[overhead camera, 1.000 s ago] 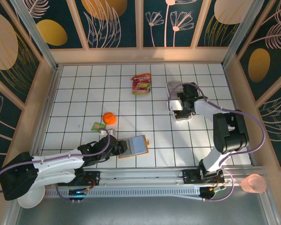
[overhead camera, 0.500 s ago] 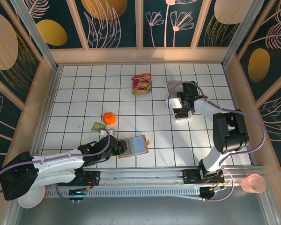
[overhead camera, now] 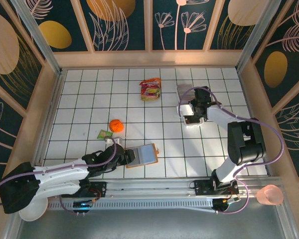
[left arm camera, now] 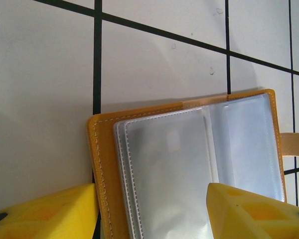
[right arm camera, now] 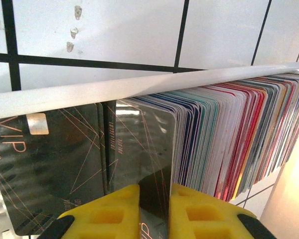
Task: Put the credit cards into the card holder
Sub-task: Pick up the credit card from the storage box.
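**Now: right claw closing on a dark card, left claw spread over the holder**

You are looking at the right gripper (right arm camera: 154, 199) closing its narrowed yellow fingers on a dark card. That card is sitting at the front of the credit cards (right arm camera: 229, 134), which are standing packed on edge in the clear tray (right arm camera: 139, 85) on the right half of the tiled table (overhead camera: 89, 99). Your left gripper (left arm camera: 152, 209) is hanging with its jaws spread wide over the card holder (left arm camera: 189, 159). The holder is lying open near the table's front edge, clear sleeves facing up. Whether those fingers are touching it, you cannot tell.
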You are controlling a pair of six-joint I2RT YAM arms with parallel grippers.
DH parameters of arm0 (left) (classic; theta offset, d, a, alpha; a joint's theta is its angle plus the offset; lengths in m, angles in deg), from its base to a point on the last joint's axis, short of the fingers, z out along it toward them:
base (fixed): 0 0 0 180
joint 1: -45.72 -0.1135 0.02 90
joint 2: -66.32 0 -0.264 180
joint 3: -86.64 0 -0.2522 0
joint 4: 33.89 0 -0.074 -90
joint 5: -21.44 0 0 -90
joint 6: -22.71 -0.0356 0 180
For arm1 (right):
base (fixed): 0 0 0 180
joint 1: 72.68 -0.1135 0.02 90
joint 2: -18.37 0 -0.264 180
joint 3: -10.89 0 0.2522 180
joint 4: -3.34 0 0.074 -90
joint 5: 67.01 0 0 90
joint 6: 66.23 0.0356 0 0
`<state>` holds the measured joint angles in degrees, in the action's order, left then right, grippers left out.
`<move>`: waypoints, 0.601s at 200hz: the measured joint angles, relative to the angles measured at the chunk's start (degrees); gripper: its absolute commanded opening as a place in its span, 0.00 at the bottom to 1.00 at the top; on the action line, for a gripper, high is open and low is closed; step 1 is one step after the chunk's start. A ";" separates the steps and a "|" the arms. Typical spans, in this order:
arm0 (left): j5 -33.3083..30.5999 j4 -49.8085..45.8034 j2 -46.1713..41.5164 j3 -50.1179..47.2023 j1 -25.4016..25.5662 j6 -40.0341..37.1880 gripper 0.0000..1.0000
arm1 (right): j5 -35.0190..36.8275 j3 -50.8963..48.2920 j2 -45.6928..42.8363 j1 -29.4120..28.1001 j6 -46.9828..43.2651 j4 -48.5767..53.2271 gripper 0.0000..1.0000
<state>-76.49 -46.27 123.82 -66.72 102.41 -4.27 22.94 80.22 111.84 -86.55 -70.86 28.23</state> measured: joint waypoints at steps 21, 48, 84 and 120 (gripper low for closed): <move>0.00 0.11 -0.15 -0.15 0.00 0.00 0.58 | 0.02 0.00 -0.11 0.00 -0.02 0.63 0.09; 0.00 0.11 -0.26 -0.22 0.00 0.00 0.57 | 0.02 0.00 -0.37 -0.02 0.02 1.36 0.06; 0.00 0.15 -0.42 -0.31 0.00 0.00 0.57 | 0.04 0.00 -0.96 -0.11 0.04 2.51 0.05; 0.04 0.46 -0.79 -0.61 0.00 0.00 0.57 | 0.00 0.17 -2.08 -0.17 0.70 5.60 0.00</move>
<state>-76.44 -45.81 123.03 -67.33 102.41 -4.27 22.94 80.40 109.76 -86.72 -70.16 33.83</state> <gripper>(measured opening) 0.569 0.049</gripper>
